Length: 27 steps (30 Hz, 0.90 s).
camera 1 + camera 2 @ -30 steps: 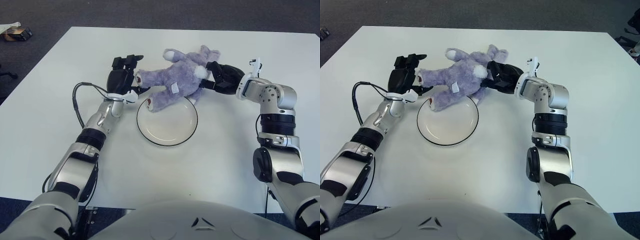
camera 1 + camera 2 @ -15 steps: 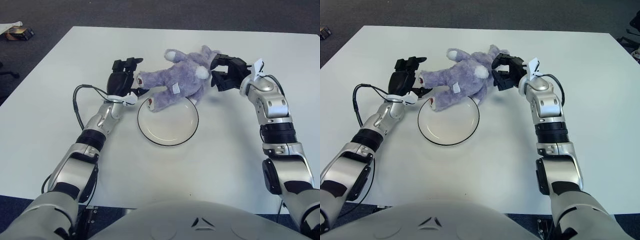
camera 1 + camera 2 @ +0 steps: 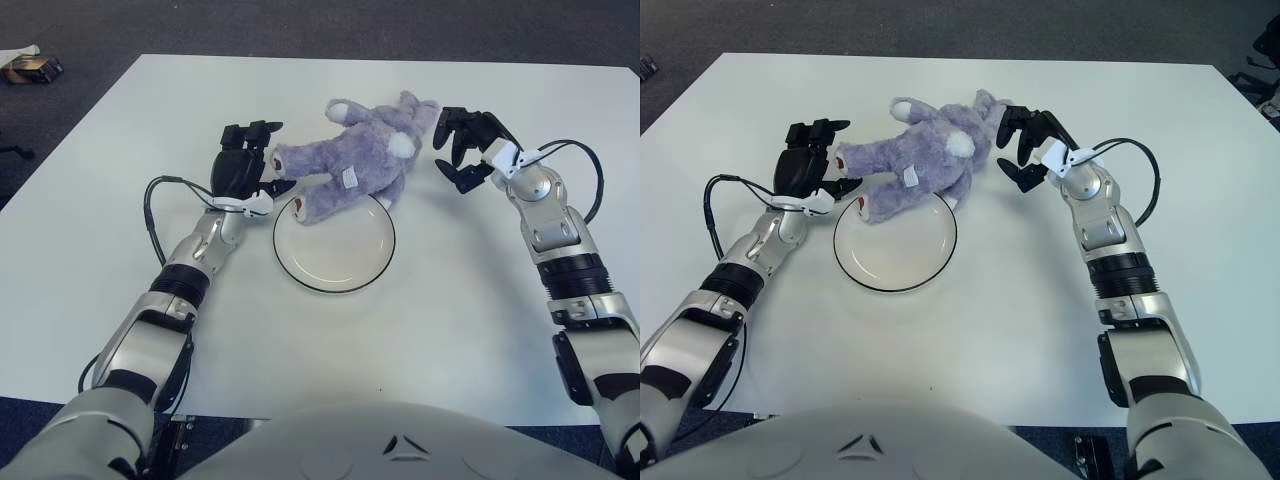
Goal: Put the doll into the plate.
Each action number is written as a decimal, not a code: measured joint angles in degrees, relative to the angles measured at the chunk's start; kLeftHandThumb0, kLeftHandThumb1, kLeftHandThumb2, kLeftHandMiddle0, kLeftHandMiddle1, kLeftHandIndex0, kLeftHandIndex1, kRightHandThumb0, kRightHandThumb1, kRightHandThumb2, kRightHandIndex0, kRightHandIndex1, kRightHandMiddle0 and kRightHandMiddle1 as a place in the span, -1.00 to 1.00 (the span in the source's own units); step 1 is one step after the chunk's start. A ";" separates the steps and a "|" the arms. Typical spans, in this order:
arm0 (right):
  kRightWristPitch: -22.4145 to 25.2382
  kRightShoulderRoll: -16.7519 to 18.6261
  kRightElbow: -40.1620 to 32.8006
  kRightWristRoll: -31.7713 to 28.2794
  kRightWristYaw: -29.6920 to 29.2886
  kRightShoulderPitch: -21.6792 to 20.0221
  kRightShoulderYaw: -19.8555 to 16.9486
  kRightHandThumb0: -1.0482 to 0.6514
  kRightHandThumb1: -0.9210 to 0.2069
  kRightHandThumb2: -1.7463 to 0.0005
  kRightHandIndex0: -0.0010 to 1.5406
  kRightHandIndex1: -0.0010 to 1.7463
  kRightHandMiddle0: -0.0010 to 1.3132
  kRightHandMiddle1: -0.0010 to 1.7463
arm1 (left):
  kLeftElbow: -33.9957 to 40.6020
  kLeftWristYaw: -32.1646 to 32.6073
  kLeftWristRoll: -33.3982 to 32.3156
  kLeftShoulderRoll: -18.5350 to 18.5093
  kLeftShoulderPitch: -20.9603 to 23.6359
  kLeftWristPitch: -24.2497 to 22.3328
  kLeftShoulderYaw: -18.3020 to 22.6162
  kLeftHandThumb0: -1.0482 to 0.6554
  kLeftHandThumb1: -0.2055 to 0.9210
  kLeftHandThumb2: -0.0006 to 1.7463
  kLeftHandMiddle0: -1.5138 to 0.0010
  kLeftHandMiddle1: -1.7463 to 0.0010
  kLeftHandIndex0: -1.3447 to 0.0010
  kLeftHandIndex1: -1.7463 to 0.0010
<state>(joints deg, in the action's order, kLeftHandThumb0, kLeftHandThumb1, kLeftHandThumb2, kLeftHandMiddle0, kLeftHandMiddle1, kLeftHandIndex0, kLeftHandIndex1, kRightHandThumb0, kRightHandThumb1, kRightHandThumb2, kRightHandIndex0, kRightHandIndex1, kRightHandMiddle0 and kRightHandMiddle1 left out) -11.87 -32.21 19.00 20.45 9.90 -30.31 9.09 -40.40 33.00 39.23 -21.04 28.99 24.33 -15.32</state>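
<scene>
A purple plush doll (image 3: 355, 160) lies on the white table, its lower legs overhanging the far rim of a white plate with a dark rim (image 3: 382, 262). My left hand (image 3: 243, 170) sits just left of the doll's foot, fingers spread, not clasping it. To the right of the doll's head hovers my right hand (image 3: 468, 148), fingers curled and a small gap away from the plush.
The white table (image 3: 450, 330) fills most of the view. A black cable (image 3: 152, 200) loops beside my left forearm. A small dark box (image 3: 32, 68) lies on the floor beyond the table's far left corner.
My right hand has let go of the doll's head and pulled back to the right, fingers curled. The left hand shifted slightly. The doll stayed where it was.
</scene>
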 measured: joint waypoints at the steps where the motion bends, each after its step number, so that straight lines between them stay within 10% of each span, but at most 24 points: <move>1: -1.49 -0.67 0.66 0.99 -0.47 0.00 0.12 0.23 -0.20 -0.31 -0.44 1.00 -0.50 1.00 | 0.03 0.07 -0.01 -0.06 -0.05 0.02 0.00 -0.42 0.56 0.01 1.00 -0.32 1.00 -0.39; 6: -9.06 -3.23 3.71 4.87 -3.53 -0.38 0.40 0.23 -0.70 0.11 -0.61 1.00 -0.78 0.94 | 0.08 0.87 -0.16 -0.21 -0.21 0.65 0.01 -0.43 0.56 0.01 1.00 -0.35 1.00 -0.43; 12: -17.21 -5.02 9.03 7.74 -6.77 -2.27 1.00 -0.43 -0.39 0.10 -0.96 0.41 -0.98 0.42 | -0.07 2.04 -0.18 -0.22 -0.25 1.77 0.01 -0.43 0.55 0.02 1.00 -0.36 1.00 -0.45; 27: -25.15 -5.22 13.98 14.52 -17.78 -3.65 2.18 -0.69 -0.44 0.31 -1.00 -0.57 -1.00 -0.29 | -0.89 3.92 -0.21 -0.23 -0.08 3.95 -0.02 -0.39 0.41 0.12 1.00 -0.38 1.00 -0.44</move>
<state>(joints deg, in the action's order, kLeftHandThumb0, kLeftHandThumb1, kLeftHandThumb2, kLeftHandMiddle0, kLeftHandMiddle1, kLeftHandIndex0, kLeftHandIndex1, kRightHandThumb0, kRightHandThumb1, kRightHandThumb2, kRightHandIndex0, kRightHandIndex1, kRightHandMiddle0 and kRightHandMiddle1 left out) -37.03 -37.43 32.98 34.97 -7.88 -33.95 11.27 -41.29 36.91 39.02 -21.28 28.91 28.27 -15.34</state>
